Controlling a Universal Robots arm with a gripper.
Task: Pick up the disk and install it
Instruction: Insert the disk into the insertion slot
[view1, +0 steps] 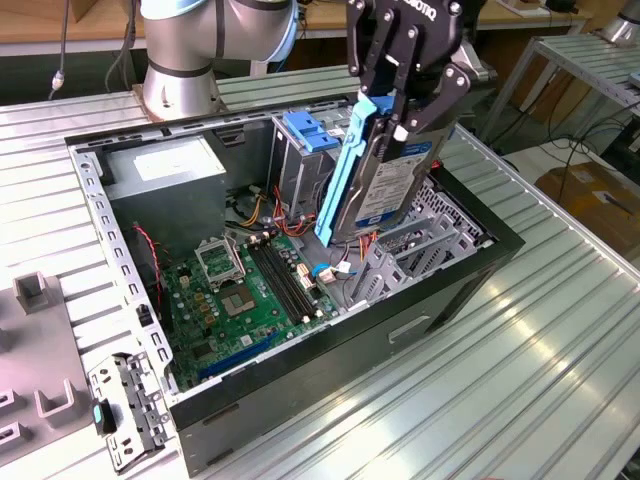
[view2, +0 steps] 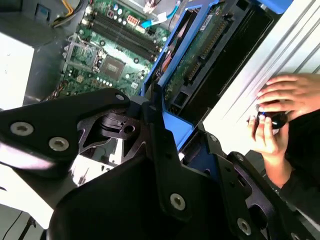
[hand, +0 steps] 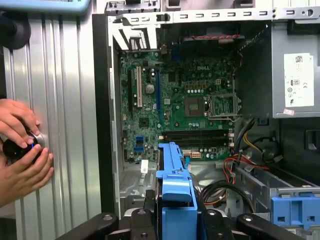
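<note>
The disk (view1: 385, 190) is a silver-grey drive with a white-and-blue label and bright blue carrier rails. It hangs on edge, tilted, over the open computer case (view1: 100, 230), above the bay area on the exterior view's right. My gripper (view1: 395, 110) is shut on the disk's upper end from above. In the second wrist view the disk (view2: 197, 50) runs away from the black fingers (view2: 160, 145) toward the motherboard. In the first wrist view the blue carrier end (hand: 175, 185) sits between the fingers.
A tall metal cage with a blue bracket (view1: 305, 135) stands just beside the disk. The motherboard (view1: 250, 290), power supply (view1: 165, 170) and loose cables (view1: 340, 268) lie inside the case. A person's hands (hand: 20, 150) work a small black device on the ribbed table outside the case.
</note>
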